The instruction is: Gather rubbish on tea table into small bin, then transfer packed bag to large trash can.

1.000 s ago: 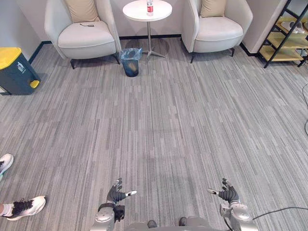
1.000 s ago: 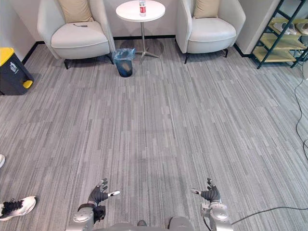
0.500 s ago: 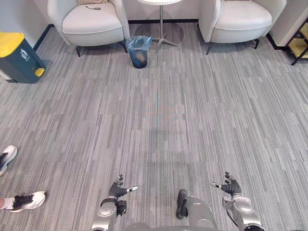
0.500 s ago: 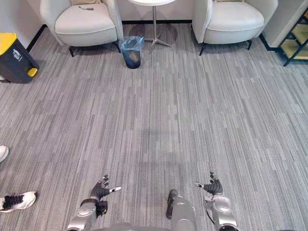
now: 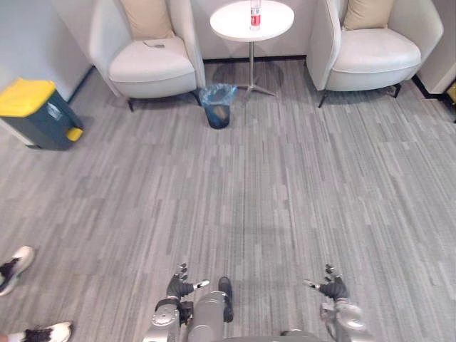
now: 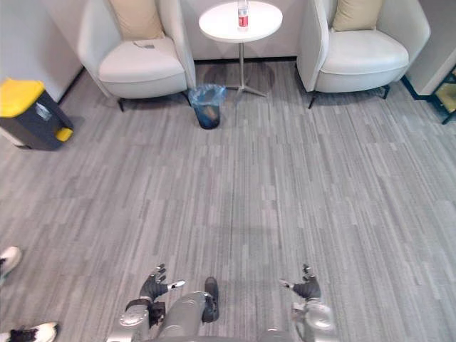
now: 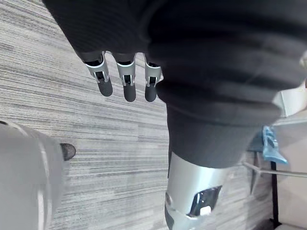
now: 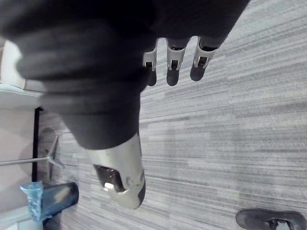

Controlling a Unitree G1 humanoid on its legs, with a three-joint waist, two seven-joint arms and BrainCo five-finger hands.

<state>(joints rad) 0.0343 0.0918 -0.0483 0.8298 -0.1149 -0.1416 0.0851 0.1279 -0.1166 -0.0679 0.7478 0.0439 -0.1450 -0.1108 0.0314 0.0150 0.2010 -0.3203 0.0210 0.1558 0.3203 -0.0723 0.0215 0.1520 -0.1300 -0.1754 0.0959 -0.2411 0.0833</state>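
Two hands, fingers spread, holding nothing: left hand [image 5: 177,287] and right hand [image 5: 333,289], low over grey carpet [image 5: 285,185]. Far ahead: small bin [image 5: 218,107], blue-lined, beside the tea table [image 5: 231,21], between left armchair [image 5: 153,64] and right armchair [image 5: 374,51]. One bottle [image 5: 255,11] upright on table. Large trash can [image 5: 39,117], yellow-lidded, well apart at left.

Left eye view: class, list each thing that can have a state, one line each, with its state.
bottle: upright on the tea table.
small bin: upright on the floor, blue bag lining it.
large trash can: yellow lid shut.
left hand: open, empty.
right hand: open, empty.
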